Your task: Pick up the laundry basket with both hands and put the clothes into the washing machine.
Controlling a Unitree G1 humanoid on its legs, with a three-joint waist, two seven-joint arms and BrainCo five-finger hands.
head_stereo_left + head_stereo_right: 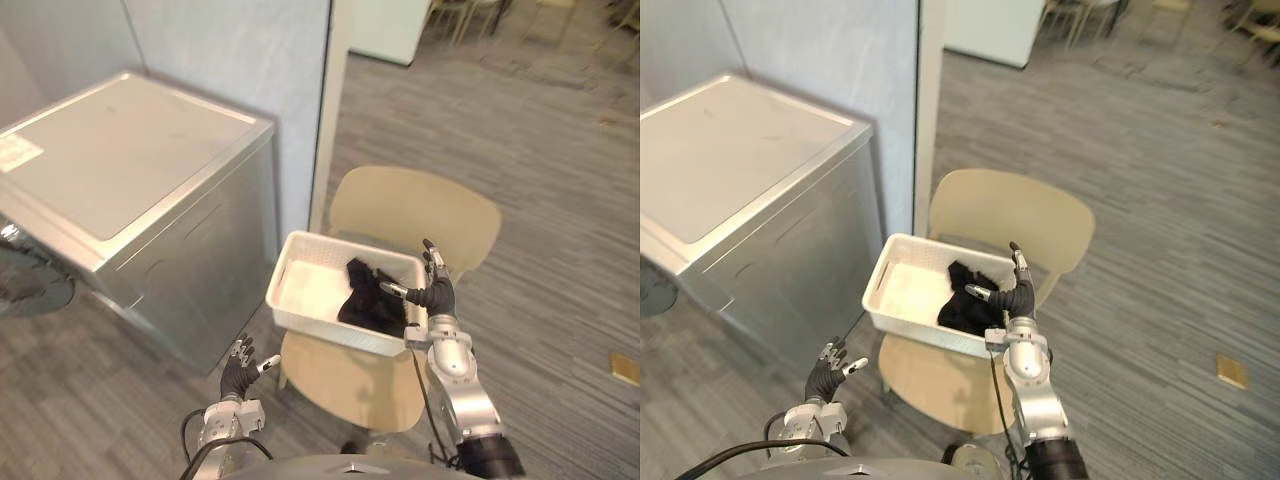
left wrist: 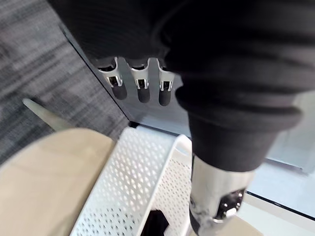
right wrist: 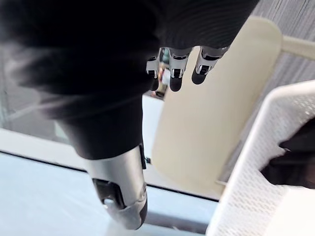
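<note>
- On the seat of a beige chair (image 1: 415, 205) rests the white perforated laundry basket (image 1: 330, 332), level, with the chair's back rising behind it.
- Inside the basket a bundle of dark clothes (image 1: 372, 300) lies toward its right end; the left part of the basket floor is bare.
- To the left of the chair stands the silver washing machine (image 1: 130, 160), seen from its top and side, close to a pale blue partition wall (image 1: 240, 60).
- At the machine's top left corner sits a pale label (image 1: 18, 152); its print is too small to read, and no other writing can be made out.
- The right hand (image 1: 437, 295) is up at the basket's right end, just beside the rim, released: fingers straight and pointing upward, thumb reaching out over the clothes. Whether it touches the rim cannot be told.
- The left hand (image 1: 238, 375) hangs lower, near the basket's near left corner but apart from it, fingers relaxed and spread, holding nothing.
- On the grey striped floor (image 1: 560, 200), well off to the right, lies a small tan square (image 1: 625, 368).
</note>
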